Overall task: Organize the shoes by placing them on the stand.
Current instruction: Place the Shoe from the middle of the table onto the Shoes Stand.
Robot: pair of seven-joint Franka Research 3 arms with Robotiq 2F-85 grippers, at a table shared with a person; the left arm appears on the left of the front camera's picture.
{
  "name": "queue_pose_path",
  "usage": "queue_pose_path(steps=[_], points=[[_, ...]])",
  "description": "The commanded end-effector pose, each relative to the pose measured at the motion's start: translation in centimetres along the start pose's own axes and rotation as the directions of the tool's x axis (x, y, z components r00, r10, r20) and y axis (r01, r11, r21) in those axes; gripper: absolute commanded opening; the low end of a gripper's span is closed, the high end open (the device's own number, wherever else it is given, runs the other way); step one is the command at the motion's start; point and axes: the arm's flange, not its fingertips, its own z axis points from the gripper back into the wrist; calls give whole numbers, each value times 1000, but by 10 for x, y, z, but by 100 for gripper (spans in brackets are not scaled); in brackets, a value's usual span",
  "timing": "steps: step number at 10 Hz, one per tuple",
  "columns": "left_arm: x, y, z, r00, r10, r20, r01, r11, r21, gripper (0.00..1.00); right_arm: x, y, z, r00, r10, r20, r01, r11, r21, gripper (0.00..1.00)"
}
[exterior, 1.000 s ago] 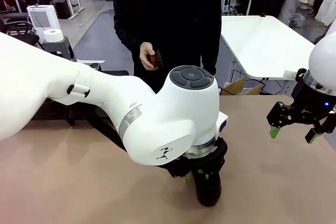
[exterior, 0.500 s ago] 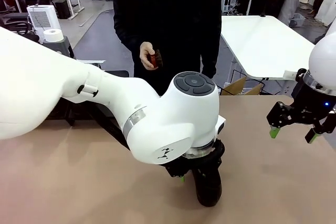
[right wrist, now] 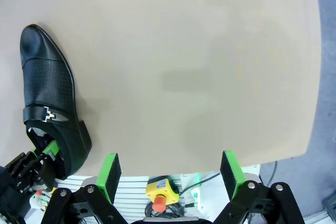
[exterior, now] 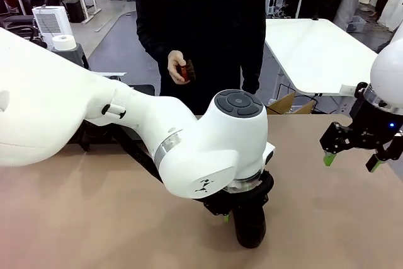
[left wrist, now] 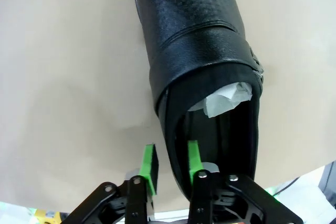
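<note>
On the tan matte tabletop (exterior: 94, 218), items listed largest first.

White left robot arm (exterior: 94, 118): crosses the front view from picture left to the near middle, wrist pointing down.

Low matte black stand (exterior: 129, 146): at the far left part of the table, mostly hidden behind the left arm; what sits on it cannot be told.

Glossy black leather dress shoe (left wrist: 194, 51): lies on the table under the left wrist. The front view gives just its dark rounded end (exterior: 250, 230). The left wrist view gives the perforated upper and, inside the opening, a wad of crumpled white paper (left wrist: 227, 99). The right wrist view gives its side with a small silver buckle (right wrist: 49, 113).

Left gripper (left wrist: 169, 162): jaws narrow, one green pad inside the shoe's opening and one outside, straddling the side wall near the heel; a firm grip cannot be confirmed.

Right gripper (right wrist: 168, 170): jaws wide, nothing between them, hovering over bare table at the right, well apart from the shoe.

Small reddish-brown object (exterior: 184, 70): in the hand (exterior: 176, 67) of a person in black across the table.
</note>
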Motion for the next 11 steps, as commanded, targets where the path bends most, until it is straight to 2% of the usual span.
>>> queue_pose_path(steps=[1,4,6,7,9,11], points=[[4,-2,1,1000,-5,-5,5,1000,21,0,1,1,1,1000,-9,5,9,1000,13,100],[4,-3,2,1000,4,-11,-4,1000,27,0,1,1,1,1000,-9,5,9,1000,13,100],[3,-3,5,996,-4,-85,10,998,65,0,1,1,1,1000,-9,5,9,1000,13,100],[0,0,22,992,-48,-118,57,996,67,0,1,1,1,1000,-9,5,9,1000,13,100],[-6,29,92,991,-133,-26,134,989,56,0,1,1,1,1000,-9,5,9,1000,13,100],[9,74,147,984,-123,127,113,990,88,0,1,1,1,1000,-9,5,9,1000,13,100]])
